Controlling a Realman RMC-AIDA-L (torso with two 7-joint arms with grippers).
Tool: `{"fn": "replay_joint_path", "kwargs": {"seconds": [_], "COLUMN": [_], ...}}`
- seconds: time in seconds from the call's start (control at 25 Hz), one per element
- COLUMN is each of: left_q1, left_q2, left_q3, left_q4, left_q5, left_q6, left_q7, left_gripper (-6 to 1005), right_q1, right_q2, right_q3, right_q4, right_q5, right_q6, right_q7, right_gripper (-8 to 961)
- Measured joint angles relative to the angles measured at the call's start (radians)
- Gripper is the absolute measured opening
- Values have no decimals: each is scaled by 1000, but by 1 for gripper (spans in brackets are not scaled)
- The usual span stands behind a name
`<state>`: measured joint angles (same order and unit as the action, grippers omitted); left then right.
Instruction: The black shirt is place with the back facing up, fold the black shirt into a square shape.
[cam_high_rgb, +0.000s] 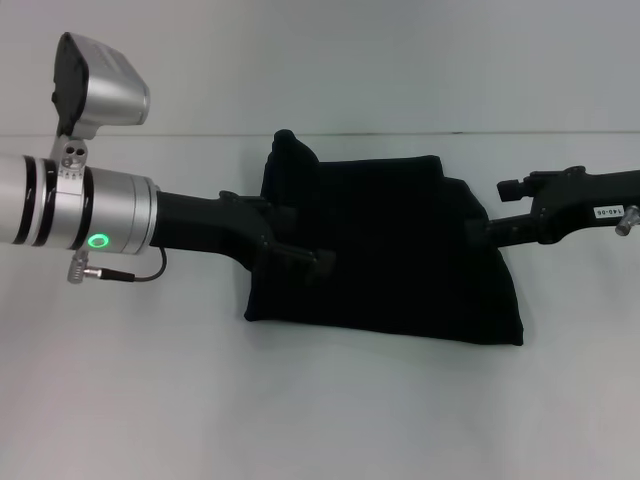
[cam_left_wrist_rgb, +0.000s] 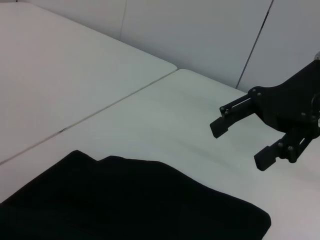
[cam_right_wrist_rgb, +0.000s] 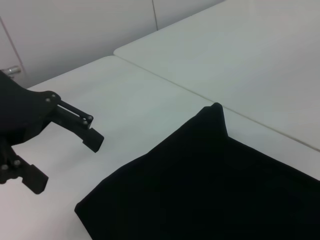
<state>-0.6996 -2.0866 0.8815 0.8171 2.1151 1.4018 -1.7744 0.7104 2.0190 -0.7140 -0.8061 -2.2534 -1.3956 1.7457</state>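
Left arm, silver forearm with green indicator lit, nearest the head camera; its left gripper (cam_high_rgb: 300, 255) reaches in over the shirt's left edge. Jaws apart, as seen from the right wrist view (cam_right_wrist_rgb: 65, 157), empty and clear of the cloth there.

Black shirt (cam_high_rgb: 385, 250): lies mid-worktop, somewhat toward the far edge. Already folded into a compact, roughly rectangular bundle; no sleeves lie out flat and no lettering shows. Near edge slants, the right near corner flares outward, and a small peak of cloth stands up at the far-left corner (cam_right_wrist_rgb: 216, 112).

Right gripper (cam_high_rgb: 490, 232): at the shirt's right edge, arm entering from the right. Jaws apart in the left wrist view (cam_left_wrist_rgb: 245, 142), holding nothing, above bare worktop (cam_high_rgb: 150, 400) just beside the cloth.

Progress, judged: main folds look complete. Remaining, if anything, is squaring the outline, namely flattening the raised corner and tucking the flared one.
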Motion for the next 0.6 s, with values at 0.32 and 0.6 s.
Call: {"fn": "replay_joint_path", "kwargs": {"seconds": [0.32,0.6], "left_q1": [-7,-9], "left_q2": [0,-9], "left_q3": [3,0], "left_q4": [-4,3], "left_q5": [-1,-1], "left_q6": [2,-8], "left_q7": [0,0], "left_gripper": [949,949], "right_q1": [0,-1], "right_q2": [-12,-15], "right_q3": [1,3], "right_q4": [0,-2], "right_q5": [-1,-1], "right_q6": [-1,-1], "right_q7": [19,24], "right_gripper": [930,929]}}
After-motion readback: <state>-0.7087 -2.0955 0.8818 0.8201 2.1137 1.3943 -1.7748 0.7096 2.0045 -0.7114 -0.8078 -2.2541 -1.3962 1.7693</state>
